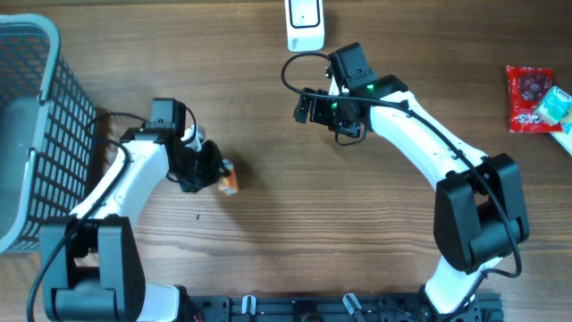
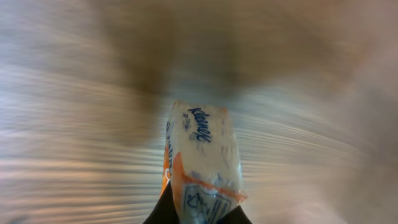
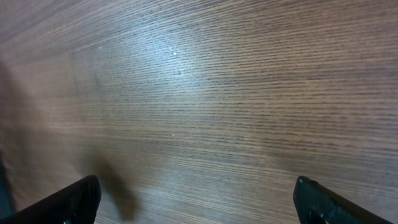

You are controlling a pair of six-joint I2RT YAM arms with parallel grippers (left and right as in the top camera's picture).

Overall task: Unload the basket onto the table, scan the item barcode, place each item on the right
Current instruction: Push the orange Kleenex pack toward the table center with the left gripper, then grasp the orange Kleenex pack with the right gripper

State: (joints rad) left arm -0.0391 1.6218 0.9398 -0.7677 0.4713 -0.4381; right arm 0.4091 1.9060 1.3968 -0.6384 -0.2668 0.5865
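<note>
The left fingers (image 1: 212, 170) are clamped tight on a small orange-and-white tissue packet (image 2: 202, 155), which sits left of centre on the wooden surface (image 1: 268, 241). Whether the packet is touching the wood is hard to tell. The right fingers (image 1: 309, 109) are spread wide with nothing between them, above bare wood near the white scanner (image 1: 305, 24) at the far edge. A grey mesh basket (image 1: 36, 134) stands at the far left. A red snack bag (image 1: 529, 94) and a teal packet (image 1: 556, 105) lie together at the right.
</note>
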